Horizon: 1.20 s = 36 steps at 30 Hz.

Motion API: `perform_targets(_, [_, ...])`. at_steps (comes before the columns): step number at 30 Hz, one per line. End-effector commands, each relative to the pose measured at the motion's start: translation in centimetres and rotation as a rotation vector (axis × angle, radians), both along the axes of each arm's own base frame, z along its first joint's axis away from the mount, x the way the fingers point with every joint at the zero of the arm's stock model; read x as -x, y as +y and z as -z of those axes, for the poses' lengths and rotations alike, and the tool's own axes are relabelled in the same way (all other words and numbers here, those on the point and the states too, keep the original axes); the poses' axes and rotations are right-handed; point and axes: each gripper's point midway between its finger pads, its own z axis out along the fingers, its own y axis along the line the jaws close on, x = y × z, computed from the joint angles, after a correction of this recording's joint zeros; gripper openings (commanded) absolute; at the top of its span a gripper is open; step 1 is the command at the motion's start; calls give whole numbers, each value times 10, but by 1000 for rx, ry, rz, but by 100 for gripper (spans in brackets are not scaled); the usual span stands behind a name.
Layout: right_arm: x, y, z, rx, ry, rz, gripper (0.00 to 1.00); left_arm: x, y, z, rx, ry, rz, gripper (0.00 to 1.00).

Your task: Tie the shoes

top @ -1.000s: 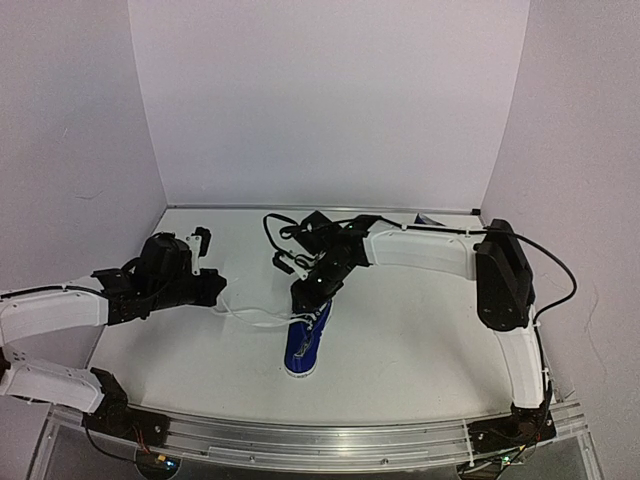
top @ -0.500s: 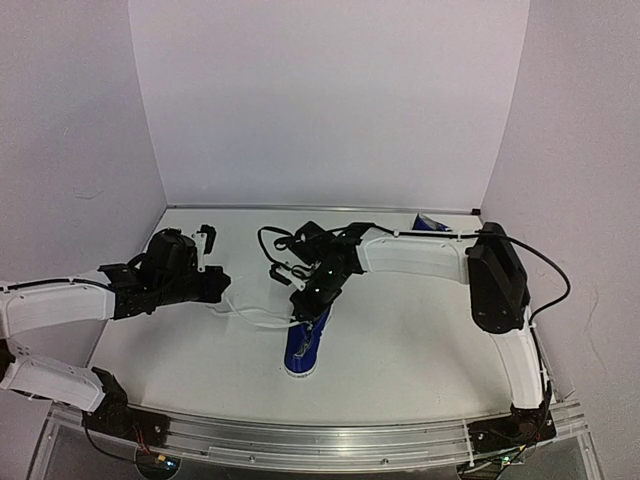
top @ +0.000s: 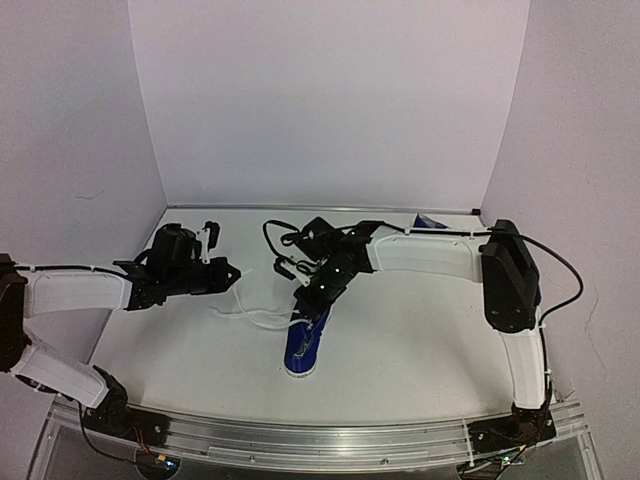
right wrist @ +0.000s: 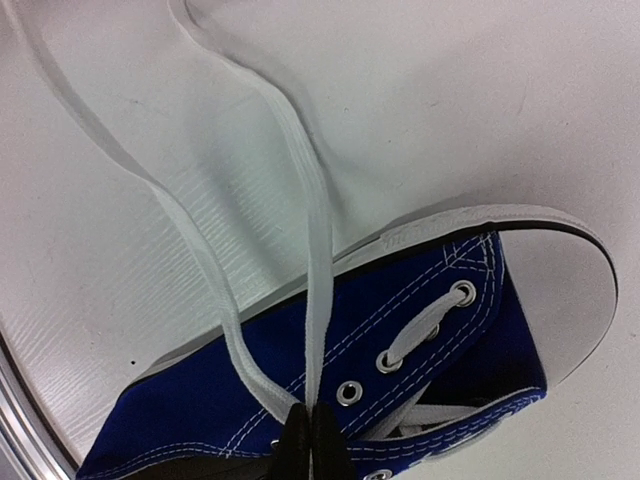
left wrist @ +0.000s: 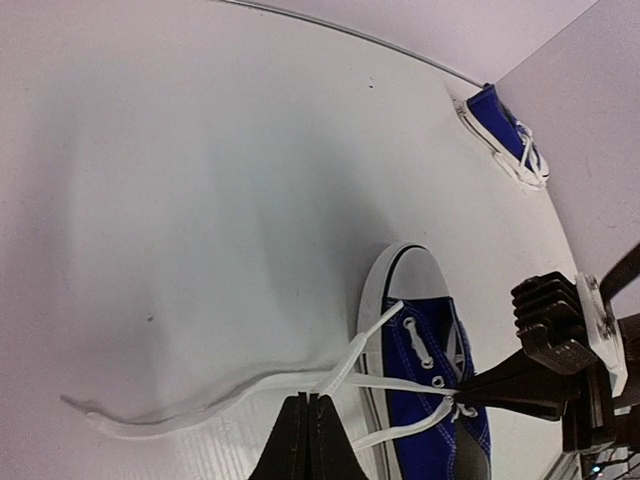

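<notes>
Right fingers are pinched shut on the white laces, just over the eyelets of the near shoe. That shoe sits in the middle of the desk, heel toward the near edge. Your left fingers are closed too, tips right where two lace strands cross beside the shoe; you cannot tell whether they grip one. The second shoe sits far back right, by the wall.
</notes>
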Motion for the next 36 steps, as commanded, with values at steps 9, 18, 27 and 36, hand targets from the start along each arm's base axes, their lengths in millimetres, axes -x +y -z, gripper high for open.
perform_targets(9, [-6, 4, -50, -157, -97, 52, 0, -27, -76, -15, 402, -17, 329, 0])
perform_targets(18, [-9, -1, -49, -167, -115, 67, 0, -20, -121, 11, 407, 68, 531, 0])
perform_targets(27, [-15, -4, -55, -199, -129, 89, 0, 14, -139, 48, 361, 170, 646, 0])
perform_targets(36, [-21, -11, -53, -207, -117, 113, 0, 51, -137, 47, 366, 205, 757, 0])
